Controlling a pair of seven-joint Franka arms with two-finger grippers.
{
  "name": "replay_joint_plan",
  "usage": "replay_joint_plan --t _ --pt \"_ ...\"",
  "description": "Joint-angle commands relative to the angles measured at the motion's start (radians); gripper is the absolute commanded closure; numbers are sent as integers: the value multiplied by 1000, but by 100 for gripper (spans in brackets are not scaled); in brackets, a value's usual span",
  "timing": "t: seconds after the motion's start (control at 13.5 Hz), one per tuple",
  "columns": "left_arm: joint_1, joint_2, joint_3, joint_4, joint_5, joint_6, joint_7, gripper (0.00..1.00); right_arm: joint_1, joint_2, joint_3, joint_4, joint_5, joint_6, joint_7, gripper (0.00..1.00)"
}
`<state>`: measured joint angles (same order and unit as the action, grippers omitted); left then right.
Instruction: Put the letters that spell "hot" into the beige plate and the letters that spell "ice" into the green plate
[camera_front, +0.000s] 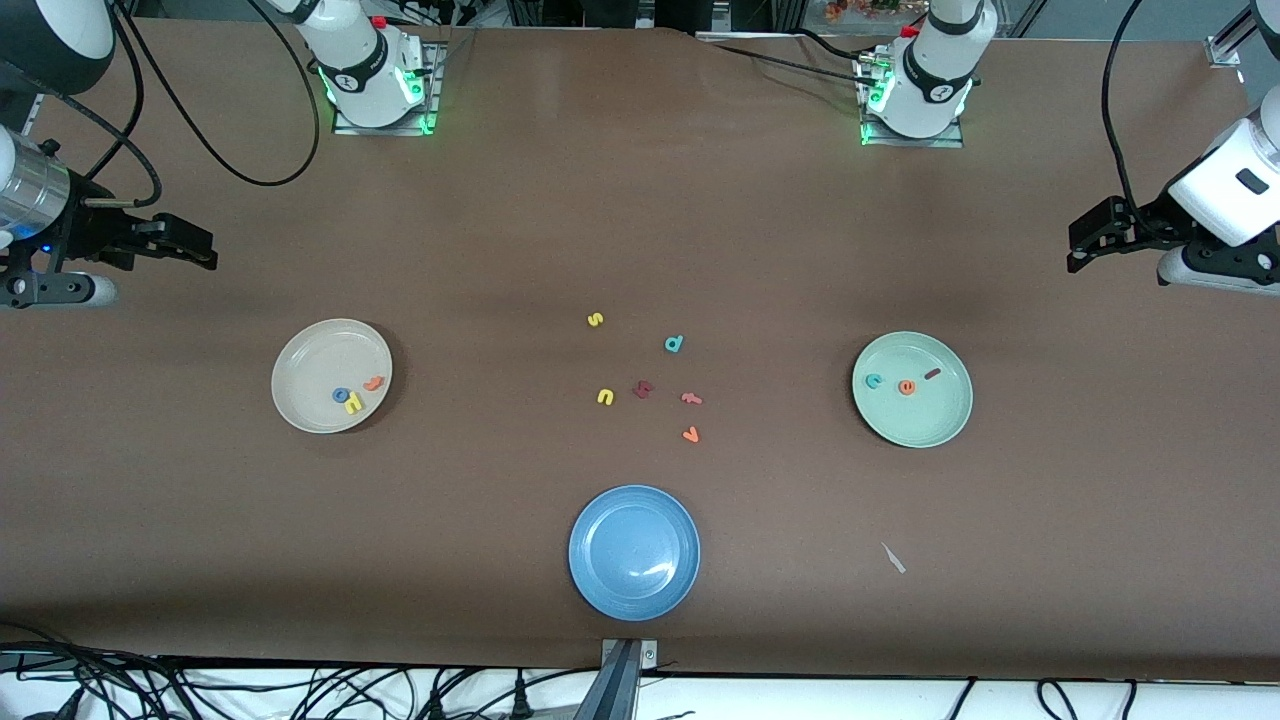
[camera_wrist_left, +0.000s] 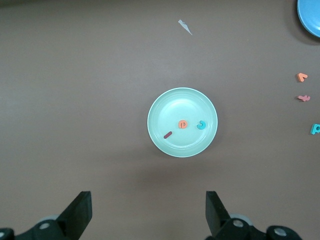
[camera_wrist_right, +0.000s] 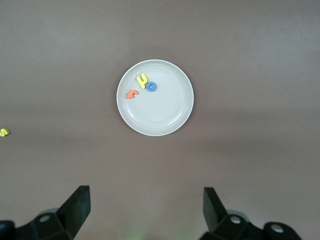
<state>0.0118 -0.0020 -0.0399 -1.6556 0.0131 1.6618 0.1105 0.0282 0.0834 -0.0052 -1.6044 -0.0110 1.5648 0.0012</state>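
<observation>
The beige plate (camera_front: 310, 370) lies toward the right arm's end of the table. It holds the blue o (camera_front: 340, 395), the yellow h (camera_front: 353, 403) and the orange t (camera_front: 374, 382). The green plate (camera_front: 930, 415) lies toward the left arm's end and holds the teal c (camera_front: 874, 381), the orange e (camera_front: 906, 387) and the dark red i (camera_front: 932, 374). My right gripper (camera_front: 200, 250) hangs open and empty over bare table; its wrist view shows the beige plate (camera_wrist_right: 160, 112) ahead of the open fingers (camera_wrist_right: 146, 207). My left gripper (camera_front: 1085, 240) is open and empty too, with the green plate (camera_wrist_left: 175, 112) in its wrist view.
Loose letters lie mid-table: a yellow s (camera_front: 595, 320), a teal d (camera_front: 674, 344), a yellow u (camera_front: 605, 397), a dark red letter (camera_front: 643, 389), a pinkish-orange letter (camera_front: 691, 398) and an orange v (camera_front: 690, 434). A blue plate (camera_front: 634, 551) sits nearer the camera. A small white scrap (camera_front: 893, 558) lies beside it.
</observation>
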Motion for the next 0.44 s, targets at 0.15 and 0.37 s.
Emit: replay_joint_plan --t 0.15,0.37 --pt "8 13 -6 30 -12 -28 21 0 -4 10 4 29 -3 -25 17 0" --pt "8 13 -6 30 -12 -30 21 0 -4 10 4 29 -3 -25 19 0"
